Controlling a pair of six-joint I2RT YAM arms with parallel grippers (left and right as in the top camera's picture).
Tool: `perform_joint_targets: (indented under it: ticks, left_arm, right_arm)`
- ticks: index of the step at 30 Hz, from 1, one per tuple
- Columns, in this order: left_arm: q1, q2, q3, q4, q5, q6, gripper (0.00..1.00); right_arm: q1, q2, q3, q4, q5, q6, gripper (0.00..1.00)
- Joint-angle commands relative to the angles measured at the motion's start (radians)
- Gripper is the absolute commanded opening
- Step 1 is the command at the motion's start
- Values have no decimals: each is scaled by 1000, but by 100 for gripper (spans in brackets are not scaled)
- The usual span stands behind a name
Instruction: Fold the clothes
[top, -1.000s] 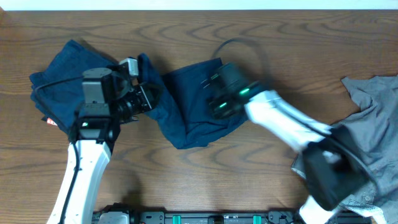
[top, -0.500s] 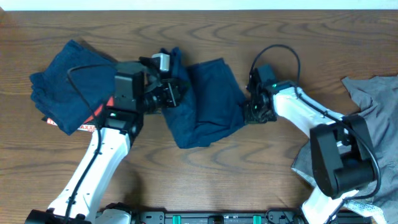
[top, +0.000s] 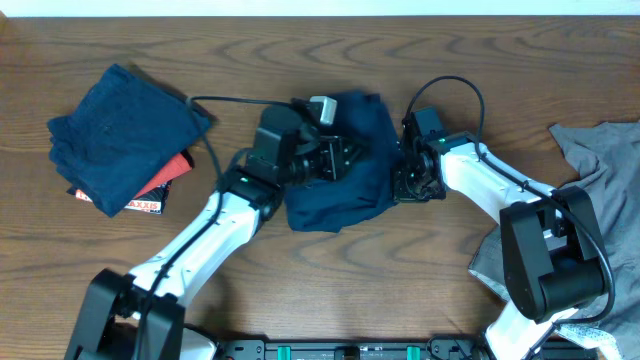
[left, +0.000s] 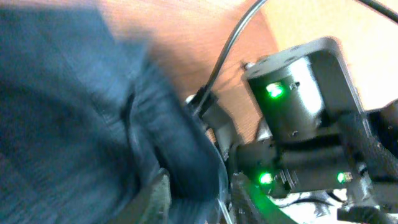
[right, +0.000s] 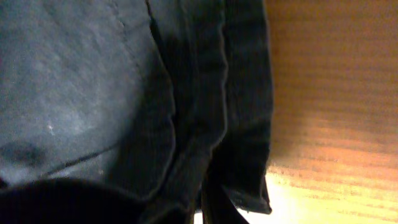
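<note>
A navy garment (top: 335, 205) lies in the middle of the wooden table, folded over on itself. My left gripper (top: 345, 158) is opening to let go of a fold of it over the garment's right half; the left wrist view shows the navy cloth (left: 74, 93) between the jaws (left: 199, 199). My right gripper (top: 405, 185) sits low at the garment's right edge, close to the left gripper. In the right wrist view the dark cloth (right: 81, 81) fills the left two thirds of the frame, and the jaws (right: 199, 205) are closed on its hem.
A folded navy pile (top: 115, 130) lies at the far left on a red item (top: 170, 170). A heap of grey clothes (top: 605, 165) lies at the right edge, partly under the right arm's base. A black cable (top: 445, 90) loops above the right wrist.
My left gripper has swung right, dragging the garment's left part over its right part. My right gripper moved from the garment's middle to its right edge and then stayed there.
</note>
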Motion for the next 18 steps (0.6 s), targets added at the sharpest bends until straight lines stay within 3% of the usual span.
perform_joint_targets:
  ticks: [1, 5, 8, 14, 18]
  left_arm:
    - [9, -10, 8, 78, 18, -18, 41]
    - [87, -23, 8, 158, 5, -22, 45]
    - [143, -21, 8, 129, -96, -21, 49]
    - [185, 24, 8, 106, -245, 52, 58]
    - [185, 122, 8, 106, -284, 122, 61]
  right_arm:
    - [-23, -4, -13, -79, 86, 53, 9]
    - [-74, -89, 62, -174, 130, 55, 12]
    - [-101, -169, 125, -205, 119, 55, 13]
    - [-60, -284, 171, -84, -242, -85, 14]
    - [22, -265, 167, -64, -297, -87, 17]
